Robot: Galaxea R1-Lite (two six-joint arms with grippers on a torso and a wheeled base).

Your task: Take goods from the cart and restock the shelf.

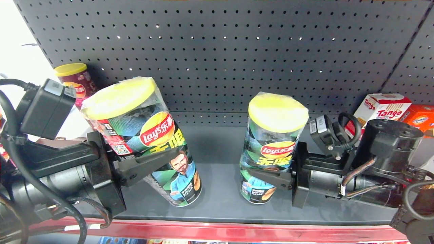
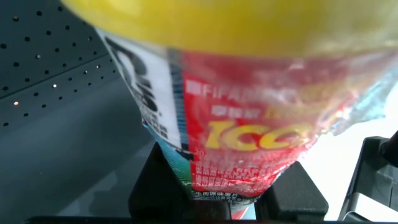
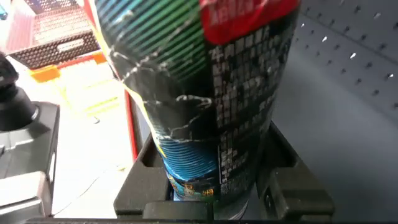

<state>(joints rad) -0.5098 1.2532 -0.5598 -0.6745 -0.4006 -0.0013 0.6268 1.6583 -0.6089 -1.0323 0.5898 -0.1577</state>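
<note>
Two tall chip cans with yellow lids are at the dark shelf (image 1: 223, 149). The left can (image 1: 149, 139) leans to the left, and my left gripper (image 1: 149, 162) is shut around its middle; in the left wrist view the can (image 2: 242, 137) sits between the fingers (image 2: 155, 186). The right can (image 1: 271, 149) is nearly upright with its base above the shelf, and my right gripper (image 1: 268, 176) is shut on its lower half. In the right wrist view that can (image 3: 211, 106) rises from between the fingers (image 3: 286, 186).
A third, dark red can with a yellow lid (image 1: 74, 81) stands at the shelf's back left. Wafer boxes (image 1: 383, 108) and an orange box (image 1: 420, 117) sit at the back right. Pegboard (image 1: 217, 51) backs the shelf; a red lip (image 1: 237, 232) runs along its front.
</note>
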